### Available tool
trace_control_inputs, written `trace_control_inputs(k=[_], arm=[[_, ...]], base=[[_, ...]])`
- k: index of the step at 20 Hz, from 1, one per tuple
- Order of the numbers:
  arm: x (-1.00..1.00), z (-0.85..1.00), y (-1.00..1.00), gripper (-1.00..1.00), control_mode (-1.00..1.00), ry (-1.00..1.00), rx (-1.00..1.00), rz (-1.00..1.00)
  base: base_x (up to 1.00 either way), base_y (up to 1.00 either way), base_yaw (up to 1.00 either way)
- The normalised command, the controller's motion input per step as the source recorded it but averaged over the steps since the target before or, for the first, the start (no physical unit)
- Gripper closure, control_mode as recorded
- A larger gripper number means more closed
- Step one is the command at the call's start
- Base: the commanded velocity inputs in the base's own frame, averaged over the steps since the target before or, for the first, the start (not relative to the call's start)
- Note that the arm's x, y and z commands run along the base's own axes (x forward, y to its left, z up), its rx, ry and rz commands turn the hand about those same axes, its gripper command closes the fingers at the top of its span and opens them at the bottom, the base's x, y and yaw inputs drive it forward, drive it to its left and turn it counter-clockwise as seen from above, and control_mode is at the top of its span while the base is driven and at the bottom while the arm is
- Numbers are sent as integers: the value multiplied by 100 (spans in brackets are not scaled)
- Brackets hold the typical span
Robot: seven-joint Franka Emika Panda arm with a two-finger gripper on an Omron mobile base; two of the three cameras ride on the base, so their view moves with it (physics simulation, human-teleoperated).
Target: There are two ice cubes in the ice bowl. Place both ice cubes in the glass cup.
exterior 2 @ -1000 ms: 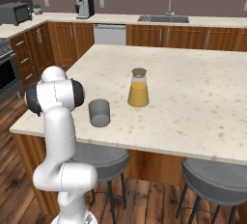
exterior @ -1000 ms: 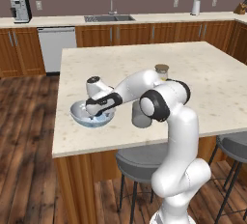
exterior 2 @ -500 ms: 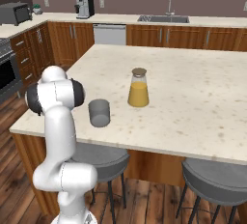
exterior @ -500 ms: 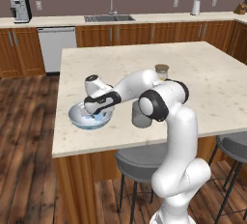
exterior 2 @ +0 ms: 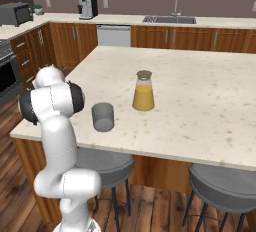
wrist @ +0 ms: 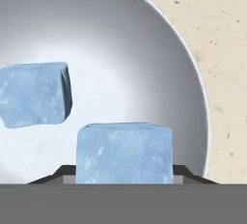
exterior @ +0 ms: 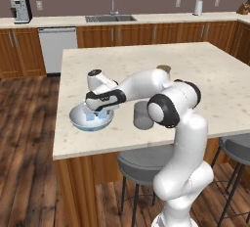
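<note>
Pale-blue ice cube (wrist: 124,153) sits squarely upright, gripped by the hand (wrist: 124,172) inside the ice bowl (wrist: 159,49).

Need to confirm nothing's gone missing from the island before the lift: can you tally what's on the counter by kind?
Ice cubes: 2, one between the gripper fingers, one loose beside it
Ice bowl: 1
Glass cup: 1
Lidded jar of orange liquid: 1
Total: 5
</note>
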Motion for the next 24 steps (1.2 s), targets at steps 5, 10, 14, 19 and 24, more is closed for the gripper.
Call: trace_control_inputs(k=[5, 10, 14, 19, 24], arm=[[-34, 74, -27, 100, -100, -1, 1, -8], [-12, 59, -21, 100, -100, 0, 0, -12], [-15, 40, -42, 100, -100, 0, 1, -13], [-8, 31, -64, 100, -100, 2, 4, -7], [-6, 6, -72, 100, -100, 0, 9, 0]], base=[[0, 0, 0], [0, 0, 0], [0, 0, 0], [0, 0, 0], [0, 0, 0]])
